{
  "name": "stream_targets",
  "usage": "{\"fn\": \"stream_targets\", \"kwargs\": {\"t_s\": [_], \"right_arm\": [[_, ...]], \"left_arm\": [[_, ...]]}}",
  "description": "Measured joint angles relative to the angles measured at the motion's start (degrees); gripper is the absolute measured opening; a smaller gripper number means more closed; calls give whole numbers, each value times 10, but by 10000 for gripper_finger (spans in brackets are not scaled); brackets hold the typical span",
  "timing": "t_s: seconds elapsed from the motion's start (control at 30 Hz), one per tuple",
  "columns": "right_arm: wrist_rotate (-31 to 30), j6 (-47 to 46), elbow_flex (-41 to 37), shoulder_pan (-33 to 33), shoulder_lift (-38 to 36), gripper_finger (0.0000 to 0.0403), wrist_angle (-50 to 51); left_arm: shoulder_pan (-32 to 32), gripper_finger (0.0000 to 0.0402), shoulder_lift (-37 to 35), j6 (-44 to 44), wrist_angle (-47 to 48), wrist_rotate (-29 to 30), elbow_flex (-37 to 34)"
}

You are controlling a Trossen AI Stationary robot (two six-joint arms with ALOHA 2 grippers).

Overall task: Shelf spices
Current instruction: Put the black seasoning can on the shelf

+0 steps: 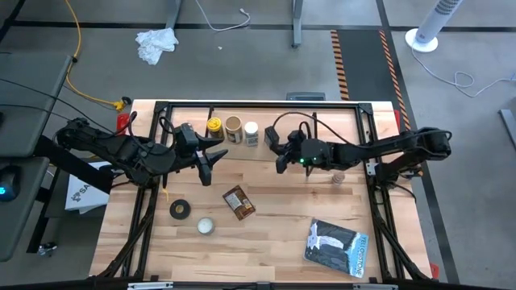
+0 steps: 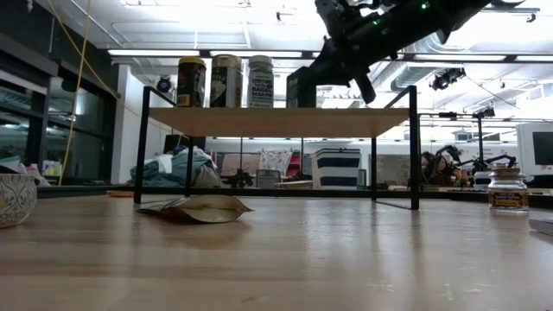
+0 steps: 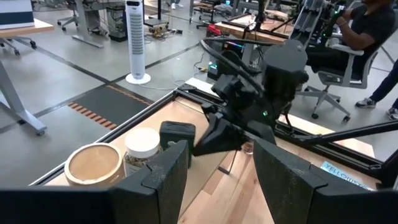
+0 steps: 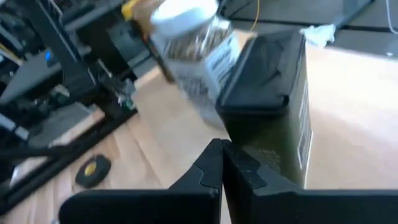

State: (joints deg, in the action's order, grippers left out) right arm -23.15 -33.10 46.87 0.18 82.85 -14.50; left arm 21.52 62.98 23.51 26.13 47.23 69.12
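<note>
Spanning a workshop floor point(image 1: 242, 48), wood table point(image 1: 274, 242), shelf point(image 2: 276, 121), dark bottle point(image 4: 273, 106) upright just beyond shut right gripper point(image 4: 222, 163), left gripper point(image 3: 217, 162) half-open, empty.

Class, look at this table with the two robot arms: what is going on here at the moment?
The robot is putting spices on the shelf. Four stand there: yellow-lidded jar, tan-lidded jar, white-capped bottle and dark bottle. The right gripper, shut and empty, sits beside the dark bottle. The left gripper, open and empty, hovers nearby. The brown packet and small jar wait on the table.
</note>
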Motion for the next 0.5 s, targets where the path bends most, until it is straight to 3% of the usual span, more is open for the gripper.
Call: {"fn": "stream_targets", "kwargs": {"t_s": [0.13,0.27,0.37,0.5], "right_arm": [[2,1,0,-13,0,0,-29],[55,25,0,-18,-3,0,-68],[85,39,0,-14,-21,0,-46],[79,66,0,-6,-51,0,47]], "left_arm": [[0,179,0,0,2,0,0],[0,179,0,3,11,0,0],[0,179,0,5,12,0,0],[3,179,0,14,15,0,0]]}}
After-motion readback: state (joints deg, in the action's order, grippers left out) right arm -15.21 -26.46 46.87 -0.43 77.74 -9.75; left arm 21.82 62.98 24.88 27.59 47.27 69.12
